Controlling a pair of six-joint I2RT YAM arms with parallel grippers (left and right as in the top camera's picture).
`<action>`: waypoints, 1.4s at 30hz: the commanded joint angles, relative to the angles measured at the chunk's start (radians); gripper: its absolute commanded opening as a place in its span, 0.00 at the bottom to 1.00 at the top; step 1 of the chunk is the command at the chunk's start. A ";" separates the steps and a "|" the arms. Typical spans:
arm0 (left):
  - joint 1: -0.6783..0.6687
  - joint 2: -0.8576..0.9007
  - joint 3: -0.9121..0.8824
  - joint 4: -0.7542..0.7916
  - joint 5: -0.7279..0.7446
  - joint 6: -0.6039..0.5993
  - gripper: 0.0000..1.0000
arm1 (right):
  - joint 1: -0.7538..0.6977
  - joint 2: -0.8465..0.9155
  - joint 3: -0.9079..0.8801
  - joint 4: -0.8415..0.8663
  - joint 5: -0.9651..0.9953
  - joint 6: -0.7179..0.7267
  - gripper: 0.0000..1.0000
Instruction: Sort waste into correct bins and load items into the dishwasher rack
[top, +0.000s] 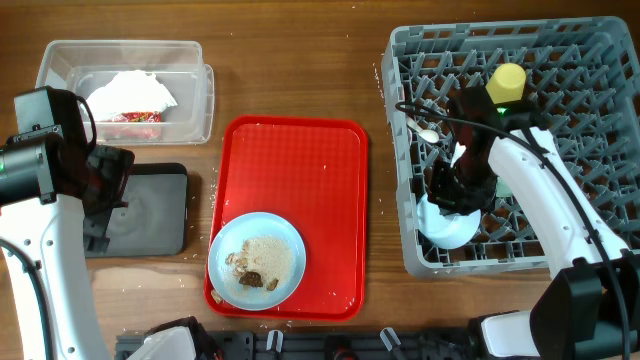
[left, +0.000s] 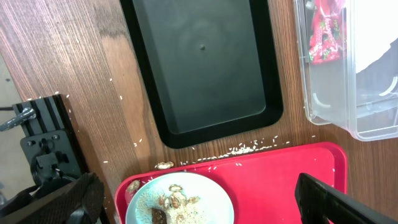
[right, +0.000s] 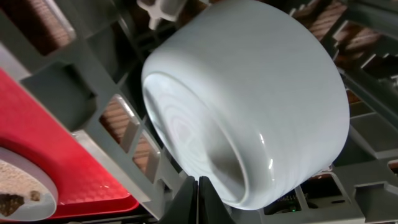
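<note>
A pale blue plate (top: 257, 260) with beige rice scraps and brown bits (left: 176, 200) sits at the front left of the red tray (top: 300, 160). My left gripper (left: 196, 190) is open and empty, above the black tray (left: 205, 62). The clear tub (top: 130, 75) holds a white napkin (top: 130, 92) and red-and-white wrappers (left: 323, 34). In the grey rack (top: 600, 45), a pale bowl (right: 249, 93) lies on its side at the front left. My right gripper (right: 198, 186) is shut and empty just under its rim. A yellow cup (top: 507, 82) and a white spoon (top: 422, 130) are in the rack.
Loose rice grains (left: 242, 149) lie on the table between the black tray and the red tray, with a food bit (left: 165, 165) at the tray's corner. My right arm (top: 545, 200) crosses over the rack. A black mount (left: 46, 143) stands at the table's front edge.
</note>
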 joint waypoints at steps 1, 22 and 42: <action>0.004 -0.005 -0.003 -0.001 -0.016 -0.016 1.00 | -0.002 -0.003 -0.006 -0.032 0.165 0.122 0.04; 0.004 -0.005 -0.003 -0.001 -0.016 -0.016 1.00 | -0.003 -0.002 -0.018 -0.098 0.330 0.264 0.06; 0.004 -0.005 -0.003 -0.001 -0.016 -0.016 1.00 | -0.024 -0.080 -0.041 0.032 0.314 0.333 0.04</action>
